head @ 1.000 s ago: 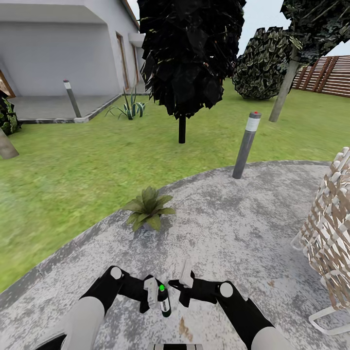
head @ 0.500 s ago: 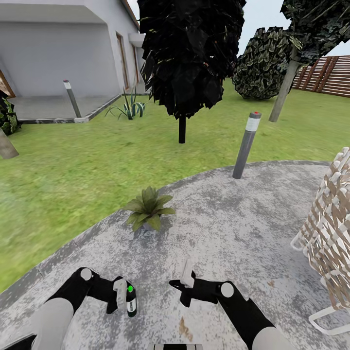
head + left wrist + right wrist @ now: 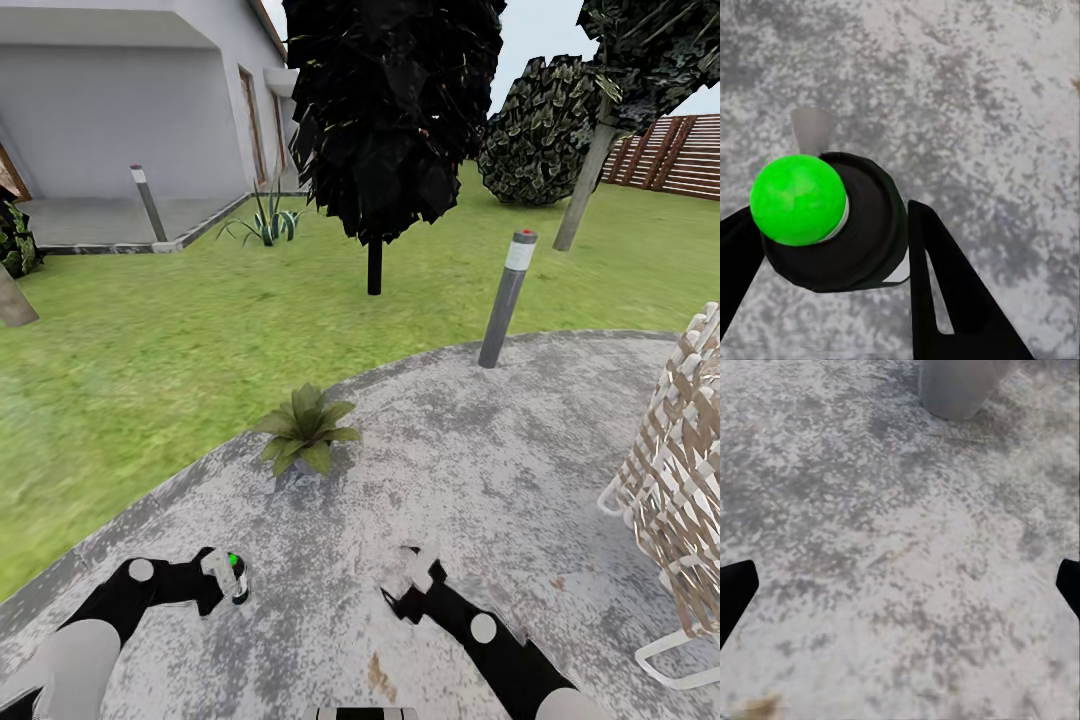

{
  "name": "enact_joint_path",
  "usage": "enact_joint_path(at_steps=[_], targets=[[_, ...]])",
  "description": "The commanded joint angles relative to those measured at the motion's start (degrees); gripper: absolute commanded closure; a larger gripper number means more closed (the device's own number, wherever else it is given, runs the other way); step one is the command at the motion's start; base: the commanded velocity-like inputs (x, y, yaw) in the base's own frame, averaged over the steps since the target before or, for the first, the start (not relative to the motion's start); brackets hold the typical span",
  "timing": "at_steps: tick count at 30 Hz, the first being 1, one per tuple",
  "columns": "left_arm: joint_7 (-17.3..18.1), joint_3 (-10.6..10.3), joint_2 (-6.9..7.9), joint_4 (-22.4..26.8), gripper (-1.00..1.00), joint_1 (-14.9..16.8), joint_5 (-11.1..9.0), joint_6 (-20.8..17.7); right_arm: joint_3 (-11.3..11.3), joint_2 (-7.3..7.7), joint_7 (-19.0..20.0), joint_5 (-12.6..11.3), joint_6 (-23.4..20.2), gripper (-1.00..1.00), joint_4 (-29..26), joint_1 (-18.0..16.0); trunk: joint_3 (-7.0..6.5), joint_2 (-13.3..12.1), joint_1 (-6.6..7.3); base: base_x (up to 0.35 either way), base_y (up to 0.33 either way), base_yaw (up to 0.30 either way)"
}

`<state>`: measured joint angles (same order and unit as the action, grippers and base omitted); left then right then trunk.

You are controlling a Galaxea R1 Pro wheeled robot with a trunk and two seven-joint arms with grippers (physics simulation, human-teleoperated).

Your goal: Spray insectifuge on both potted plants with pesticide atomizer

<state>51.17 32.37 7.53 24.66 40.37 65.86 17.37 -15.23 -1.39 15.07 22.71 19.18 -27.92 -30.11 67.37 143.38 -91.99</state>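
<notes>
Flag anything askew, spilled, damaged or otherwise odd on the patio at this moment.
Nothing stands out. The potted plant sits upright on the stone patio, the pesticide atomizer is gripped in the left claw, and the right claw is open over bare stone.

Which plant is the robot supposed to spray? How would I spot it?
Find the round grey stone patio. At its left edge by the lawn sits the potted plant, a low rosette of broad green leaves. Unlike the spiky agave near the house, it is short and wide-leaved.

Potted plant on patio (lawn's edge); bollard lamp behind-right.
</notes>
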Motion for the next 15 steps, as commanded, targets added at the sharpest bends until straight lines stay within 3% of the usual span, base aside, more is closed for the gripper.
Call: enact_joint_path(at_steps=[1, 3, 4, 6, 7, 10, 12, 15], targets=[[-0.39, 3.21, -0.28, -0.01, 1.00, 0.06, 0.33, -5.60, 0.04, -0.07, -12.78, 0.28, 0.24, -1.00, 6.12, -0.03, 0.04, 0.02, 0.01, 0.000, 0.000, 0.000], [-0.51, 3.91, -0.75, -0.04, 1.00, 0.06, 0.26, -9.57, 0.08, -0.40, -21.84, -0.29, 0.25, -1.00, 12.19, -0.03, 0.04, 0.02, 0.01, 0.000, 0.000, 0.000], [-0.56, 4.02, -1.04, -0.03, 1.00, 0.06, 0.28, -10.84, 0.09, -0.48, -24.50, -1.05, 0.25, -1.00, 13.74, -0.03, 0.04, 0.02, 0.01, 0.000, 0.000, 0.000], [-1.04, 4.15, -1.76, 0.35, 1.00, 0.06, 0.31, -14.36, 0.10, -0.55, -29.53, -5.25, 0.25, -1.00, 16.25, -0.03, 0.04, 0.02, 0.01, 0.000, 0.000, 0.000], [-2.01, 4.22, -2.00, 0.53, 1.00, 0.06, 0.31, -16.56, 0.15, -0.45, -31.04, -8.94, 0.25, -1.00, 17.20, 0.00, 0.04, 0.02, 0.01, 0.000, 0.000, 0.000], [-5.63, 4.29, -2.56, 0.70, 1.00, 0.06, 0.32, -22.54, 0.19, -0.07, -32.41, -18.54, 0.25, -1.00, 20.75, 0.04, 0.04, 0.02, 0.01, 0.000, 0.000, 0.000], [-6.82, 4.35, -3.06, 0.68, 1.00, 0.08, 0.26, -25.69, 0.20, 0.07, -32.63, -21.75, 0.25, -1.00, 23.20, 0.05, 0.04, 0.02, 0.01, 0.000, 0.000, 0.000], [-7.33, 4.29, -4.77, 0.70, 1.00, 0.12, 0.40, -29.29, 0.20, 0.35, -32.65, -23.13, 0.32, -1.00, 25.21, 0.16, 0.04, 0.02, 0.01, 0.000, 0.000, 0.000]])
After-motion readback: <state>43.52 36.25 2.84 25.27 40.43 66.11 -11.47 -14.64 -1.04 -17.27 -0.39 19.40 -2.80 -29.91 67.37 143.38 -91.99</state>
